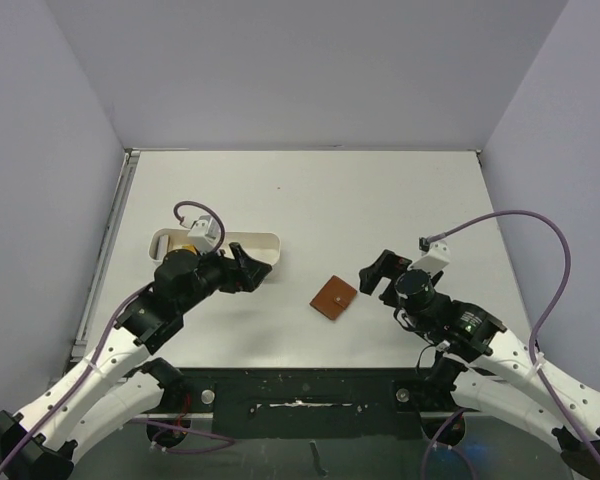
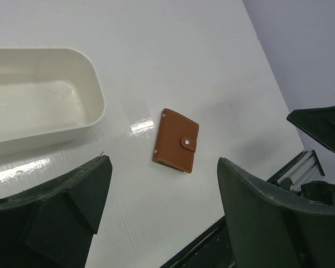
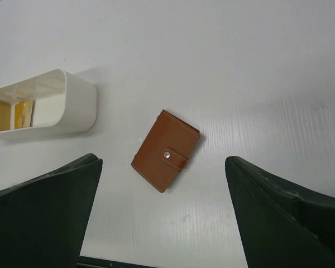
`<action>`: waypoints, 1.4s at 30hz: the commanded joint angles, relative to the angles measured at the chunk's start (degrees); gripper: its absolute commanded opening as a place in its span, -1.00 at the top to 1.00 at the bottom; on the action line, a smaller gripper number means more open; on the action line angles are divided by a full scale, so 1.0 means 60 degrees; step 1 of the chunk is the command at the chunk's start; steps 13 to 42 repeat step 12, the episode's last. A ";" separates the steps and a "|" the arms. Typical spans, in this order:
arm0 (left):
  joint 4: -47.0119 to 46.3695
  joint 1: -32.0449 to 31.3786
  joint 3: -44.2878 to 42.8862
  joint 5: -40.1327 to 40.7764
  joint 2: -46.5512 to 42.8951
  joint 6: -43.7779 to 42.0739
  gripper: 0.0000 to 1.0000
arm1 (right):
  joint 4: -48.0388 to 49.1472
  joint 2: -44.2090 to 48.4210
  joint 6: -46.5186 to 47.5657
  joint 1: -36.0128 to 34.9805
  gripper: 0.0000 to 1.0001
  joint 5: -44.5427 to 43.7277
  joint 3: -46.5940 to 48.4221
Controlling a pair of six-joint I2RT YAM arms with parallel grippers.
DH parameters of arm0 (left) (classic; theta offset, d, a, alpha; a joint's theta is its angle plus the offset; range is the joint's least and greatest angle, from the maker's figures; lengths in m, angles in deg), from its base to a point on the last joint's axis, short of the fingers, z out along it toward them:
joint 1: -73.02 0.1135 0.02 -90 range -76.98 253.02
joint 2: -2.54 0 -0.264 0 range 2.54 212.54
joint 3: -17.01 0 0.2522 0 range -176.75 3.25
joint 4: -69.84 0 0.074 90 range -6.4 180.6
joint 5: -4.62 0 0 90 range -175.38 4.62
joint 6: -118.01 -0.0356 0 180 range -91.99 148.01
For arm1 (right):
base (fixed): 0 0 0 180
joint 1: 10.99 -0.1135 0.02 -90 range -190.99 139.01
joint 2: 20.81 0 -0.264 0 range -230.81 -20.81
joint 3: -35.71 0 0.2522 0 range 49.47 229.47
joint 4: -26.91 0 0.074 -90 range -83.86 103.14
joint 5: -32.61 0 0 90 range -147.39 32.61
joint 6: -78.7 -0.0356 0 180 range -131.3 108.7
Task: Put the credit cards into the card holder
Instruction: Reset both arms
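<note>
On the white table (image 1: 380, 200) we see no part of the task done, so we judge that the work stands at its very beginning. The long white tray (image 1: 265, 240) lies at the left side. The left gripper (image 1: 252, 268) hovers just beside its near right end, fingers spread wide and nothing between them. The right gripper (image 1: 373, 275) hangs on the other side, also spread wide and empty.

Between the two, apart from both, the card holder (image 1: 334, 296) lies flat on the table, closed, with its tab snapped down. Its long axis runs diagonally to the table edges, from near-left to far-right in the top view. The tab wraps over the long edge turned toward the right gripper, so we think it opens to that side.

In the left part of the tray the right wrist view shows a yellow-orange card (image 3: 22, 114). Whether more cards lie with it we cannot tell.

The next move, in our judgement, needs two things. One gripper must release the snap and hold the holder open. The other must reach into the tray for a thin card, which may be hard to pinch.
</note>
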 commanded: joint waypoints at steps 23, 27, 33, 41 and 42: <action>-0.0605 0.0030 0.0271 0.0615 0.0060 0.0335 -0.56 | -0.0502 0.0274 -0.0851 0.0063 -0.95 -0.0376 0.0068; -0.0605 0.0030 0.0271 0.0615 0.0060 0.0335 -0.56 | -0.0502 0.0274 -0.0851 0.0063 -0.95 -0.0376 0.0068; -0.0605 0.0030 0.0271 0.0615 0.0060 0.0335 -0.56 | -0.0502 0.0274 -0.0851 0.0063 -0.95 -0.0376 0.0068; -0.0605 0.0030 0.0271 0.0615 0.0060 0.0335 -0.56 | -0.0502 0.0274 -0.0851 0.0063 -0.95 -0.0376 0.0068; -0.0605 0.0030 0.0271 0.0615 0.0060 0.0335 -0.56 | -0.0502 0.0274 -0.0851 0.0063 -0.95 -0.0376 0.0068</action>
